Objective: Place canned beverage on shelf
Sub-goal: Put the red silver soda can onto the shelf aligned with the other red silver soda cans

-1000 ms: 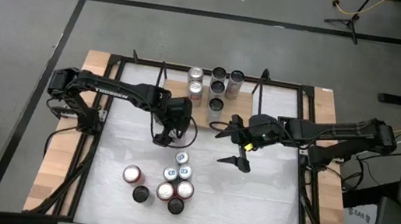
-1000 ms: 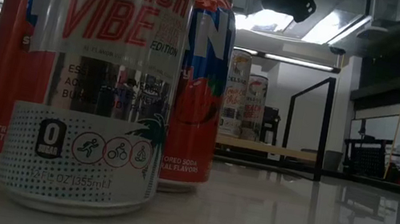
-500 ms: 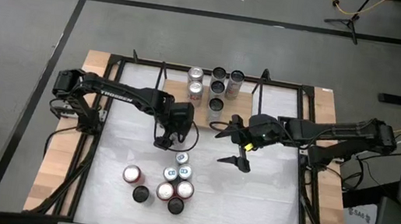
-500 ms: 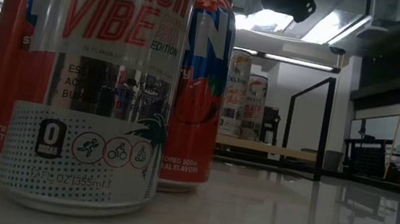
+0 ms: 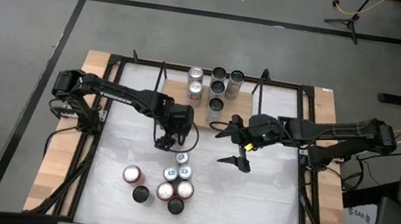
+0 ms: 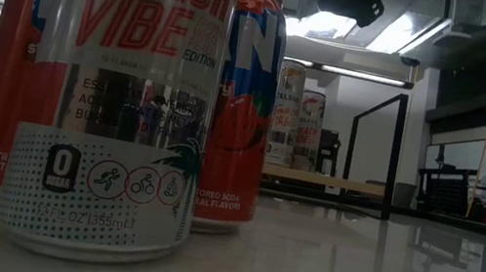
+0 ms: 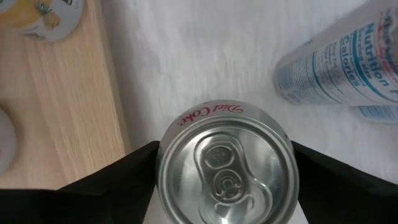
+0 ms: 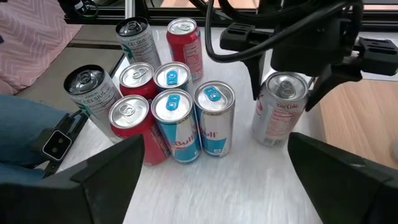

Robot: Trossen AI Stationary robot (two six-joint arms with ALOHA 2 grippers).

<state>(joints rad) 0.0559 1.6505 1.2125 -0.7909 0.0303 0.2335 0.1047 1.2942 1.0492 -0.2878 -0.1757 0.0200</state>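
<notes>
A silver Diet Coke can point(image 7: 227, 168) stands upright on the white table, just on the near side of the shelf point(image 5: 178, 89). My left gripper point(image 5: 169, 137) is over it, pointing steeply down and shut on it, so the high view hides the can. The right wrist view shows this can point(image 8: 283, 109) apart from the can cluster. The shelf is a light-wood board with black rod uprights and bears several cans point(image 5: 216, 87). My right gripper point(image 5: 228, 147) hangs open to the right of the can, with nothing between its fingers. My left gripper pinches the Diet Coke can between its two fingers, on opposite sides of the upper wall just under the rim point(image 7: 163, 171). The fingers point(image 7: 112, 186) come from above, pointing steeply down. The can stands upright with its base on the table.
Several red, blue and silver cans point(image 5: 173, 183) stand in a cluster near the table's front, close to the held can. One of them, a Peach Vibe can point(image 6: 121, 96), fills the low view. Black frame rails point(image 5: 306, 142) and wooden side strips border the table.
</notes>
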